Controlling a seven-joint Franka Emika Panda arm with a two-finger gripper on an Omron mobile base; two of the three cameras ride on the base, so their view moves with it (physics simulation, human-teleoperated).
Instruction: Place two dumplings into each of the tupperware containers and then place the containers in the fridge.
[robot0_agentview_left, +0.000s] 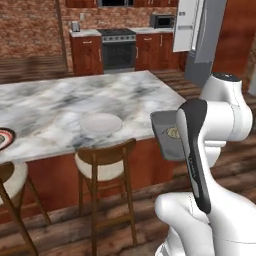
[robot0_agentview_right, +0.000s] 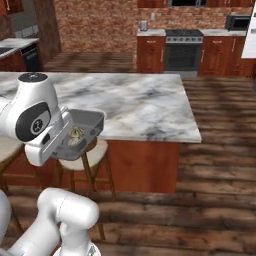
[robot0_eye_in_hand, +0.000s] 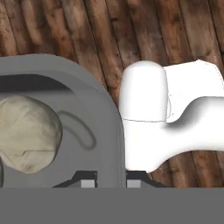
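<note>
Hand view shows the gripper (robot0_eye_in_hand: 111, 181) pinched closed on the rim of a grey tupperware container (robot0_eye_in_hand: 103, 109), a tan dumpling (robot0_eye_in_hand: 26, 133) lying inside. Right base view shows the container (robot0_agentview_right: 92, 121) held aloft just beside the marble counter (robot0_agentview_right: 145, 107).

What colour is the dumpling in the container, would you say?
Mottled tan and olive-brown; the dumpling in the grey container shows best in the hand view.
</note>
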